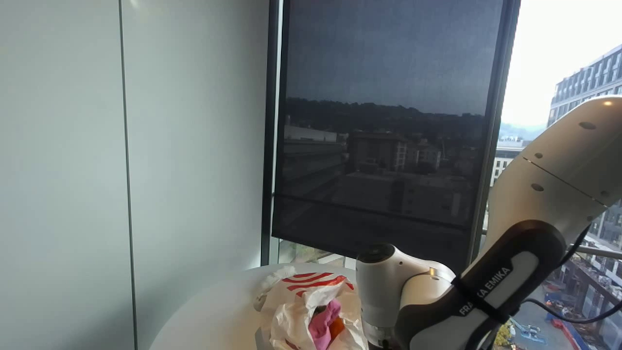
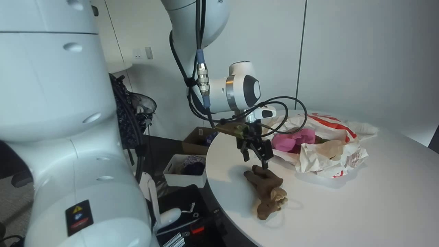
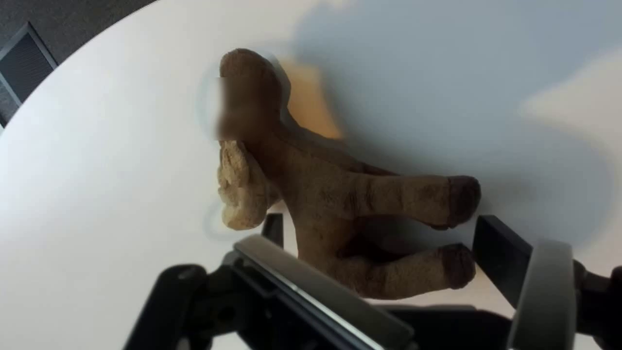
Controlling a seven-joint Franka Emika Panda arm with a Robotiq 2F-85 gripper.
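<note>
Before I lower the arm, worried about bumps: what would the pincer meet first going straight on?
Probably the brown toy lying on the table below the open pincer; depth is hard to judge.

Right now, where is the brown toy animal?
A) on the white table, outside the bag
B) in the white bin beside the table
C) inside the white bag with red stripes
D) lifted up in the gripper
A: in an exterior view, the brown toy animal rests on the white table, apart from the bag, and the gripper near it has its jaws open.
</note>
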